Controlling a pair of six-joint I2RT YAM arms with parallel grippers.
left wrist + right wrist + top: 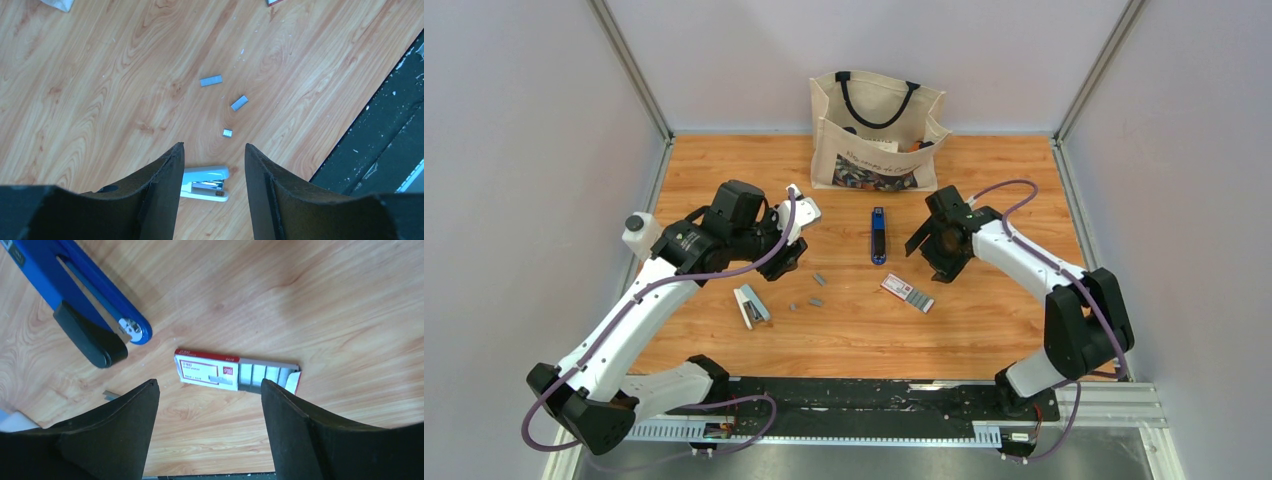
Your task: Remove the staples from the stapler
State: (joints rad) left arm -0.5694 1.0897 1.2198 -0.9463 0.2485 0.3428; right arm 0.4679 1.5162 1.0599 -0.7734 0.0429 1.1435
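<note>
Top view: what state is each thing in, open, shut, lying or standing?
blue stapler, lying flat, untouched.
staples, loose strips, scattered flat.
staple box, lying flat, tray slid partly out.
pale stapler, lying down.
tote bag, standing upright.
left end effector, open, empty.
right end effector, open, empty.

The top camera sits high behind the arm bases, looking down and forward over the whole table (984,330) to the bag (876,130) at the far wall. The left wrist camera looks down through the left gripper (212,146), close over the pale stapler (205,183) and loose staples (210,80). The right wrist camera, closer still, looks down through the right gripper (210,382) at the box (207,371) and one end of the stapler (40,282). The top view takes in all of these.
</note>
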